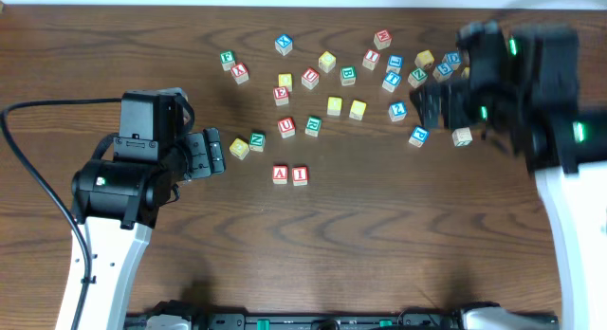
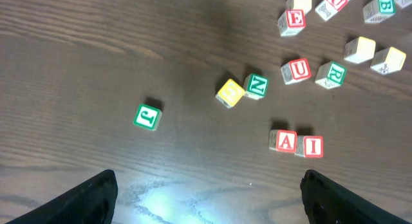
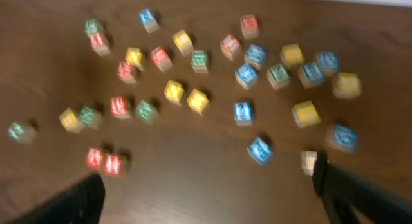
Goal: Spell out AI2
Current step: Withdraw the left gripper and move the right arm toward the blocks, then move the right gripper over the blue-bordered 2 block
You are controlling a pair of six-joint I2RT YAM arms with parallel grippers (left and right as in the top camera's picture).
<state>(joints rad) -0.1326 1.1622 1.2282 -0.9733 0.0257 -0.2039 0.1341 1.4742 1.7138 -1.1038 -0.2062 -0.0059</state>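
The red A (image 1: 280,174) and red I (image 1: 300,174) cubes stand side by side, touching, at the table's middle. The left wrist view shows the A (image 2: 286,141) and I (image 2: 312,146) ahead and to the right. My left gripper (image 1: 220,152) (image 2: 209,201) is open and empty, left of the pair. Several blue cubes (image 1: 397,110) lie at the right, too blurred for me to tell which is the 2. My right gripper (image 1: 427,107) (image 3: 209,198) hangs open and empty over them, motion-blurred. Its view shows the A (image 3: 94,158) and I (image 3: 114,164) at the far left.
A yellow cube (image 1: 239,148) and green N cube (image 1: 257,140) sit just beyond my left fingertips. A green J cube (image 2: 148,116) lies alone. Several mixed cubes scatter across the far half of the table. A pale cube (image 3: 309,161) is beside my right finger.
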